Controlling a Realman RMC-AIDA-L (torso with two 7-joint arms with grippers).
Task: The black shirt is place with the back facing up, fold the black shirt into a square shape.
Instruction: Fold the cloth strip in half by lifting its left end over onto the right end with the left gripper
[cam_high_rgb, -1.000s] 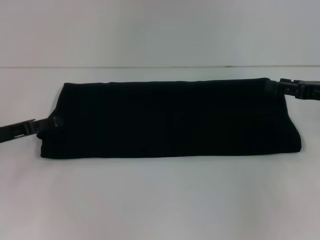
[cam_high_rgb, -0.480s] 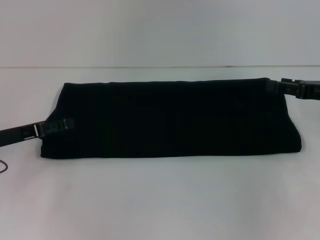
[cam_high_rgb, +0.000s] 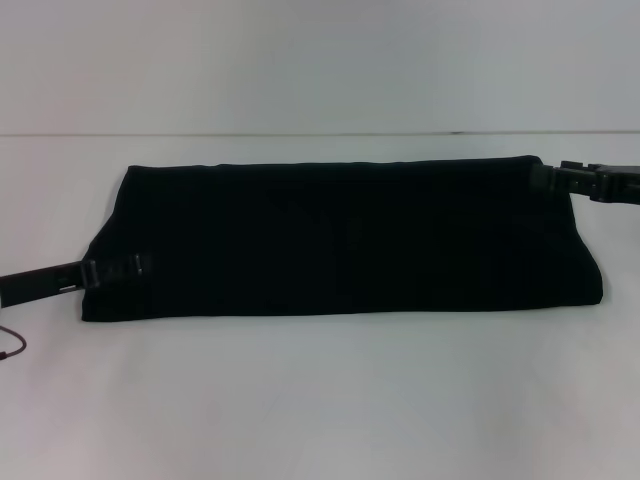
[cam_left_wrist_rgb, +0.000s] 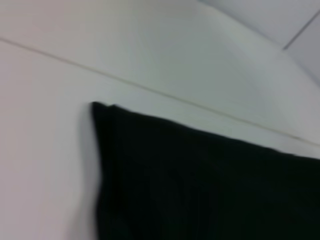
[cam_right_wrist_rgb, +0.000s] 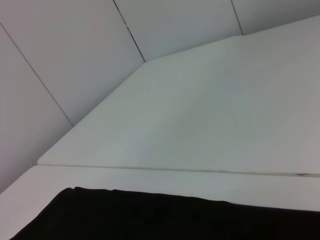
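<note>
The black shirt (cam_high_rgb: 345, 238) lies on the white table (cam_high_rgb: 320, 400) as a long, flat band running left to right. My left gripper (cam_high_rgb: 118, 268) reaches in from the left and lies low over the shirt's left end, near its front corner. Over the shirt's far right corner hovers my right gripper (cam_high_rgb: 552, 178), well above the fabric. In the left wrist view the black shirt (cam_left_wrist_rgb: 210, 185) shows one corner against the table. The right wrist view shows an edge of the black shirt (cam_right_wrist_rgb: 165, 215) low in the picture.
A white wall (cam_high_rgb: 320, 60) rises behind the table's far edge. A thin dark cable (cam_high_rgb: 12, 345) loops at the far left beside the left arm. White tabletop extends in front of the shirt.
My left gripper slid rightward onto the shirt's left end, then shifted nearer to the front edge. The right gripper and the shirt have barely moved.
</note>
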